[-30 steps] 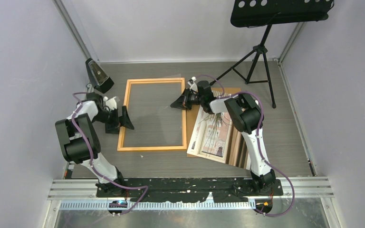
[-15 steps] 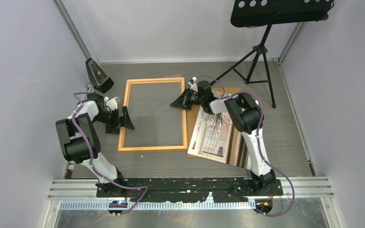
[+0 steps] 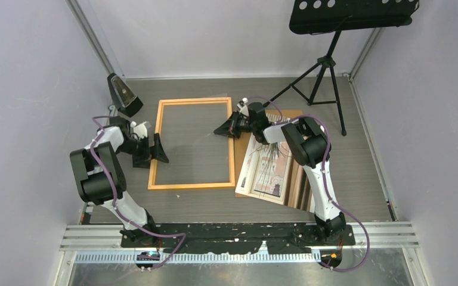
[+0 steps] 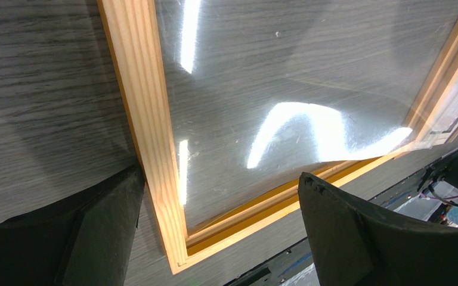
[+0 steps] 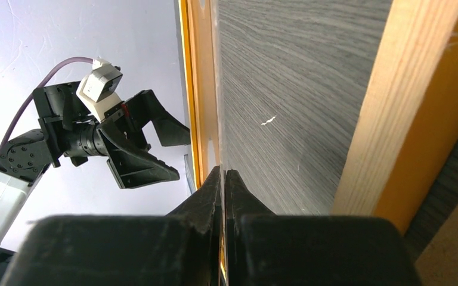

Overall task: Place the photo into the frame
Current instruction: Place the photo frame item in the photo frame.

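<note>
Frame (image 3: 191,185): thin orange wood, flat; left gripper (image 3: 152,152) gapes over it; right gripper (image 3: 222,130) pinches clear sheet (image 4: 262,71).

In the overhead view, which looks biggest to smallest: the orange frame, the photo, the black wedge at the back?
Largest: the frame.
Next: the photo, partly hidden under the right arm.
Smallest: the black wedge.

No legible text, labels or numbers
</note>
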### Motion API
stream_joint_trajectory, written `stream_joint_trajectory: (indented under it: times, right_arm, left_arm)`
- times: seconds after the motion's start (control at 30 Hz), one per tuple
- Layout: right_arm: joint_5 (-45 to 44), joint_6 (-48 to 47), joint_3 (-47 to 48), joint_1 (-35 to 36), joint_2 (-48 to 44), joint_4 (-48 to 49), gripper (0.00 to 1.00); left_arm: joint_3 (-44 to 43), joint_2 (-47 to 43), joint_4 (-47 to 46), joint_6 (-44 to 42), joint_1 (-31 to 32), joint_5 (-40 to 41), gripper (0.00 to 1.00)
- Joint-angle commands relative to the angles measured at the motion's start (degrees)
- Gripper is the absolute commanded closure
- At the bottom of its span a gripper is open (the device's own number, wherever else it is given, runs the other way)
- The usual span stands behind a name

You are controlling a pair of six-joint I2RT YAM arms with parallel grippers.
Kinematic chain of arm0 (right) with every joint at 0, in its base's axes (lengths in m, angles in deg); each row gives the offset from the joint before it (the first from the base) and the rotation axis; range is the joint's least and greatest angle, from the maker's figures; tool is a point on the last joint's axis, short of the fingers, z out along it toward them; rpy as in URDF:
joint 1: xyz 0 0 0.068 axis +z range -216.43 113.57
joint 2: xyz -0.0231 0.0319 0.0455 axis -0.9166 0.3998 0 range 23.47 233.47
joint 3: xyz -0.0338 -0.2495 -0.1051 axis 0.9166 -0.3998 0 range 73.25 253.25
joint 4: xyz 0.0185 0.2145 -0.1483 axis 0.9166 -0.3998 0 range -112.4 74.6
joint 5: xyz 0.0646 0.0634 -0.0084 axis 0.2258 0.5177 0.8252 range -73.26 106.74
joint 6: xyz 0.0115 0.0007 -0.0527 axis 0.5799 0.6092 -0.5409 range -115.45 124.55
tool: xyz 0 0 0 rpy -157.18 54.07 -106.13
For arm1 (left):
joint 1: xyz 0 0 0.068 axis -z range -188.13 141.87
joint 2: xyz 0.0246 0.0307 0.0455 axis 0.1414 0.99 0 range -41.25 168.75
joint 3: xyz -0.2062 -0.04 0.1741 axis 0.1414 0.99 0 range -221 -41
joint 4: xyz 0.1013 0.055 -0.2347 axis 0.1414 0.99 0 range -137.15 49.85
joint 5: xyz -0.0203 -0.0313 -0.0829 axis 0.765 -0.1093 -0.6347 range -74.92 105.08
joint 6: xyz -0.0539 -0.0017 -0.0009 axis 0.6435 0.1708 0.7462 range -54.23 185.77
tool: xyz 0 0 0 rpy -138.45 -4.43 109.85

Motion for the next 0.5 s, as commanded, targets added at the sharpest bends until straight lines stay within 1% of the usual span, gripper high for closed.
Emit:
stream_joint_trajectory:
  times: [0.0, 0.47]
  right_arm:
    - [0.64, 1.53, -0.43, 1.42, -0.42, 4.43, 0.94]
    - [0.94, 4.24, -2.15, 1.26, -0.07, 7.19, 0.94]
  left_arm:
    - [0.59, -0.23, 0.25, 0.58, 1.35, -3.54, 0.06]
    - [0.72, 1.58, 0.22, 0.63, 1.46, -5.25, 0.06]
